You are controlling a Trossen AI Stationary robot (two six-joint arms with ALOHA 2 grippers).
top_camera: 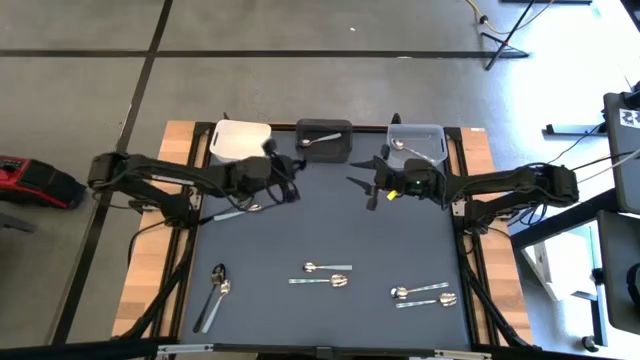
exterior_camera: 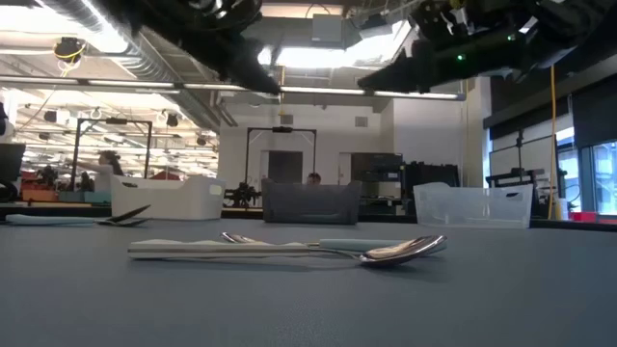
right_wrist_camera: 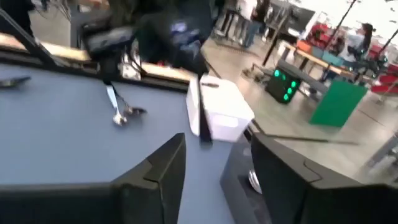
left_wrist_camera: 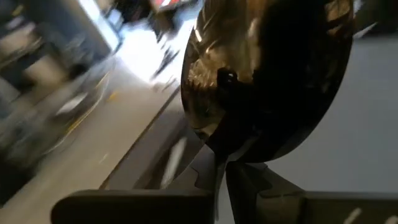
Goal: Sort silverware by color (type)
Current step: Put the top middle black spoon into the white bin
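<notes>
My left gripper (top_camera: 288, 178) hangs above the far middle of the table, just near of the white bin (top_camera: 240, 140) and black bin (top_camera: 323, 140), and is shut on a spoon whose bowl (left_wrist_camera: 267, 81) fills the left wrist view. My right gripper (top_camera: 362, 188) is open and empty, raised near the clear bin (top_camera: 415, 143). Spoons lie flat on the mat in four pairs: far left, near left (top_camera: 215, 290), near middle (top_camera: 325, 273) and near right (top_camera: 425, 293). One spoon lies in the black bin (top_camera: 320, 140) and another in the clear bin (top_camera: 405, 148). My left gripper pinches the spoon at its neck (left_wrist_camera: 221, 155), just below the bowl, between the two shut fingers (left_wrist_camera: 261, 186). The bowl sticks out past the fingertips. The spoon is lifted clear of the table; its handle is hidden behind the fingers.
The three bins stand side by side along the far edge. Both arms reach in from the table's sides and their grippers (exterior_camera: 265, 77) (exterior_camera: 386, 77) face each other above the mat. The dark mat between the grippers and the near spoons is bare. Wooden table edges show left and right.
</notes>
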